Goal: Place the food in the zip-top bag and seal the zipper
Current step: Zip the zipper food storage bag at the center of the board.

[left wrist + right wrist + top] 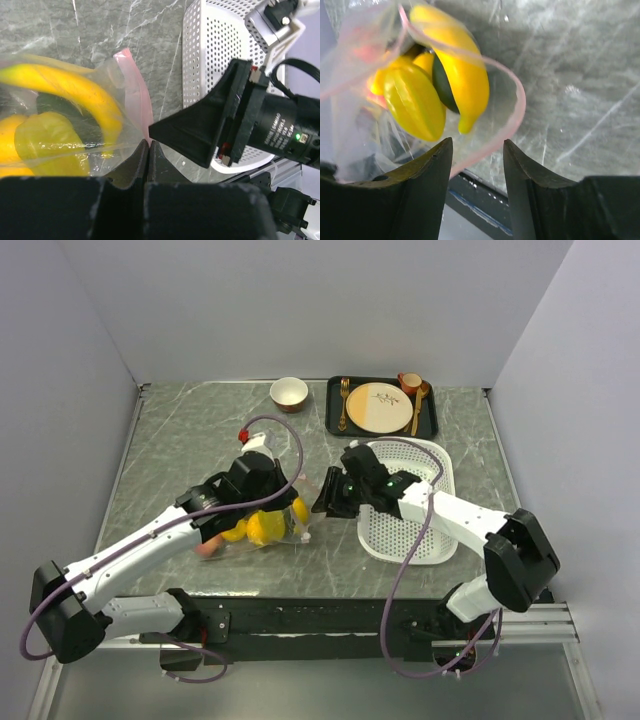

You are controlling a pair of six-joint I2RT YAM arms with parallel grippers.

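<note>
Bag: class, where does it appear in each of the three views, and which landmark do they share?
Top external: bag left of centre.
Left wrist: bag left half, above the left tool.
Right wrist: bag upper left, above the right tool.
Shared landmark: yellow fruit inside.

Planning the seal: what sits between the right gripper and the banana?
In the right wrist view, only the pink zipper and the clear zip-top bag lie between the right gripper and banana.
</note>
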